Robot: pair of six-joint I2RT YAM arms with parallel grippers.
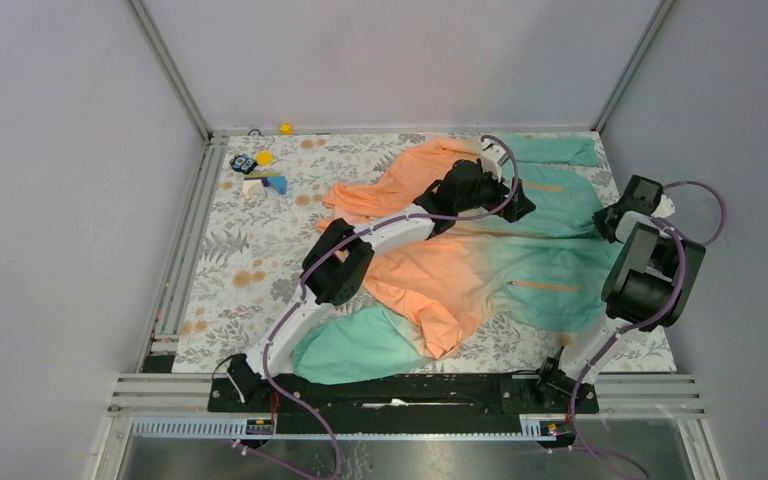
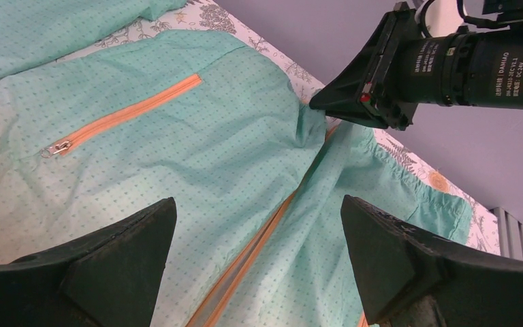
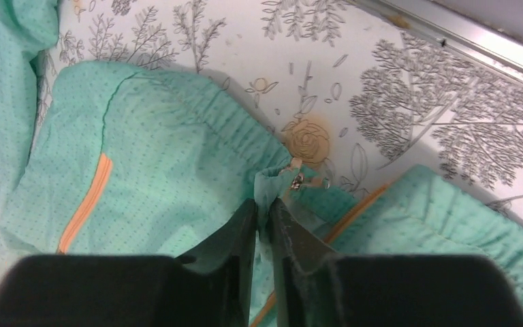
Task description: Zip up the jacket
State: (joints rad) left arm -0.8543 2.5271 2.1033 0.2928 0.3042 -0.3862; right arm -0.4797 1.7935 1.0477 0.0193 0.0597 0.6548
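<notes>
Near lens: right gripper (image 3: pixel 262 204) pinched on jacket (image 3: pixel 163 157) hem; zipper slider (image 3: pixel 297 180) shown by right wrist; left gripper (image 2: pixel 257 202) spread wide.

Left arm (image 1: pixel 390 232) overlying jacket (image 1: pixel 540 262) centre, hiding stretch of front opening. Small items (image 1: pixel 258 172) at far-left corner showing too tiny to name. Hem edge vanishing between right gripper (image 3: pixel 264 208) fingers.
</notes>
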